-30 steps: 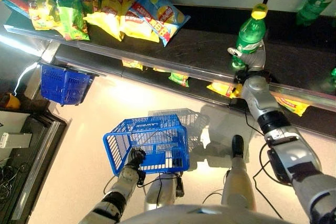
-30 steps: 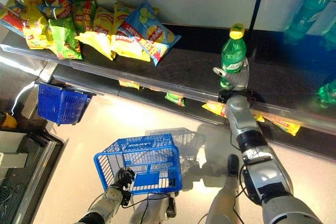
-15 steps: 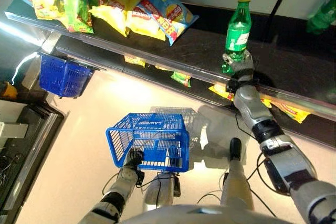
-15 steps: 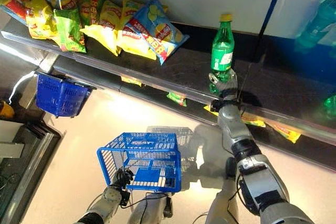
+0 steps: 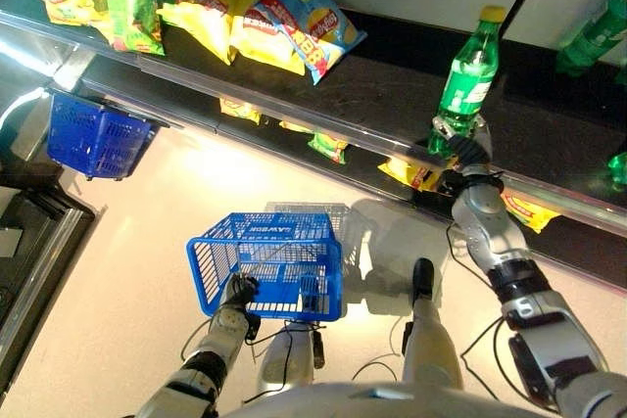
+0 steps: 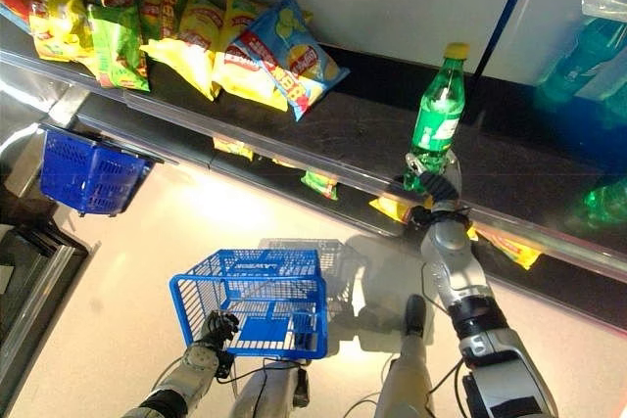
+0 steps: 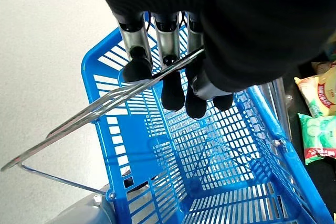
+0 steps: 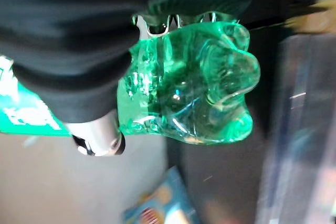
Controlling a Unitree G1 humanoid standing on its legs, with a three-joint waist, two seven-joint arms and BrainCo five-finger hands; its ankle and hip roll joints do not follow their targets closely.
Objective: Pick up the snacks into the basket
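Dark shelf (image 5: 372, 95) across the far side, bearing snack bags (image 5: 284, 12) at far left. Right hand (image 5: 458, 139), fingers curled round the base of a green bottle (image 5: 468, 70), holds it tilted over the shelf's right part. Left hand (image 7: 173, 85), near left, fingers hooked round the wire handle (image 7: 105, 103) of a blue basket (image 5: 269, 263) above the pale floor (image 5: 127, 242). Second blue basket (image 5: 90, 136) at far left below the shelf.
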